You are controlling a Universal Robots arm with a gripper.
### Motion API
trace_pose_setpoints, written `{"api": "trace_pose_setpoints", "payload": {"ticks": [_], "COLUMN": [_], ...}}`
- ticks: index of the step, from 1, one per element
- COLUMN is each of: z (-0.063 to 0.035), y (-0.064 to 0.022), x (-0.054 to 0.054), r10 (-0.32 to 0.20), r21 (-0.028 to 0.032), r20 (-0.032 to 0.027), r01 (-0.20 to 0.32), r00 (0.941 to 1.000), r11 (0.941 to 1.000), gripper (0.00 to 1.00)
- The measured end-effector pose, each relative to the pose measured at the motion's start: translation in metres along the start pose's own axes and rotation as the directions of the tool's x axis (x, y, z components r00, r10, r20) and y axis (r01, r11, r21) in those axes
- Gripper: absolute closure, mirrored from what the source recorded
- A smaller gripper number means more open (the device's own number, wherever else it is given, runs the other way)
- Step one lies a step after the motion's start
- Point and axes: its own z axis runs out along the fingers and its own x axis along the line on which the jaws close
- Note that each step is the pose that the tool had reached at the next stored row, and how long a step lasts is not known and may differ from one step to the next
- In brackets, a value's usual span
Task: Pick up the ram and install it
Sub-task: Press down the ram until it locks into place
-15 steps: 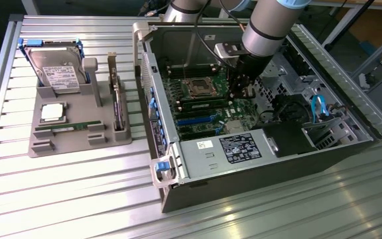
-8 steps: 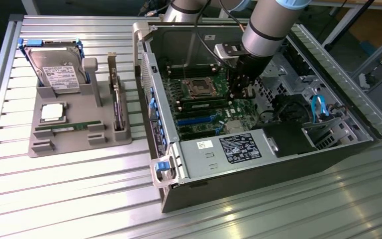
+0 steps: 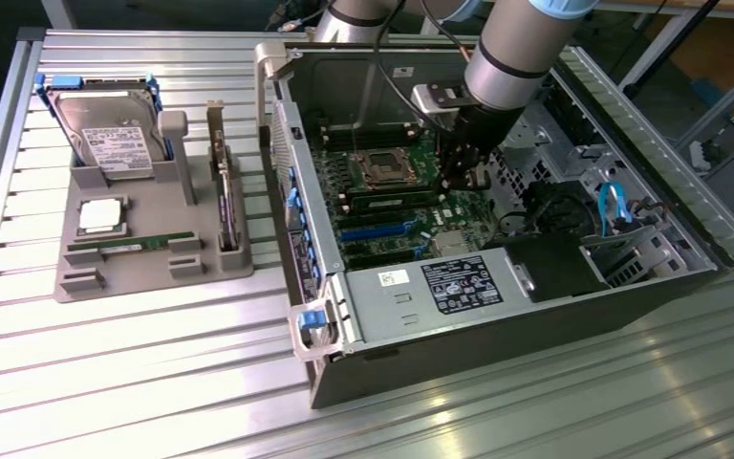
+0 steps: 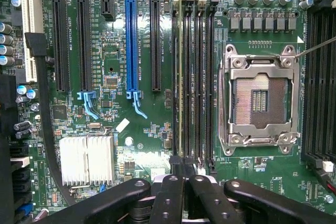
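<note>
**Now: gripper over the memory slots, ram standing in a slot**

Inside the open computer case (image 3: 393, 287), my gripper (image 3: 461, 182) hung low over the motherboard (image 3: 399, 234), just beside the bare processor socket (image 3: 377, 167).

Wrist view: the gripper (image 4: 187, 169) had its fingers drawn together over one end of the bank of long memory slots. The ram (image 4: 181, 77) stood on edge in the slot of that bank farthest from the socket (image 4: 260, 100), its thin top edge running the slot's whole length and passing under my fingertips. Whether the fingers actually pinched the stick, I could not tell. On the other side of the bank lay a blue expansion slot (image 4: 131, 35) among black ones and a silver heatsink (image 4: 86, 160).

Exterior view: on the table (image 3: 150, 382), toward that view's left and well apart from the case, sat a grey holder (image 3: 150, 277). It carried a hard drive (image 3: 112, 134), a small square processor (image 3: 99, 215), a dark expansion card (image 3: 225, 201) standing on edge, and a second green stick (image 3: 131, 245) also on edge.
</note>
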Motion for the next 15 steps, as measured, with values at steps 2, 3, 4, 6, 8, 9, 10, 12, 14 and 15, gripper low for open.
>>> {"api": "trace_pose_setpoints", "payload": {"ticks": [2, 3, 4, 6, 8, 9, 10, 12, 14, 15], "z": [0.0000, 0.0000, 0.0000, 0.0004, 0.0008, 0.0008, 0.0009, 0.0009, 0.0004, -0.0002], "y": [0.0000, 0.0000, 0.0000, 0.0000, 0.0000, 0.0000, 0.0000, 0.0000, 0.0000, 0.0000], "x": [0.0001, 0.0001, 0.0001, 0.0002, 0.0002, 0.0001, 0.0001, 0.0001, 0.0001, 0.0000], "r10": [0.000, 0.000, 0.000, 0.000, 0.000, 0.000, 0.000, 0.000, 0.000, 0.000], "r21": [0.0000, 0.0000, 0.0000, 0.0000, -0.0001, 0.0000, 0.0000, 0.0000, 0.0001, 0.0002], "r20": [-0.0001, 0.0000, -0.0001, 0.0000, -0.0002, -0.0002, -0.0002, -0.0001, 0.0004, 0.0008], "r01": [0.000, 0.000, 0.000, 0.000, 0.000, 0.000, 0.000, 0.000, 0.000, 0.000], "r00": [1.0000, 1.0000, 1.0000, 1.0000, 1.0000, 1.0000, 1.0000, 1.0000, 1.0000, 1.0000], "r11": [1.0000, 1.0000, 1.0000, 1.0000, 1.0000, 1.0000, 1.0000, 1.0000, 1.0000, 1.0000], "gripper": [0.90, 0.90, 0.90, 0.90, 0.90, 0.90, 0.90, 0.90, 0.90, 0.90]}}
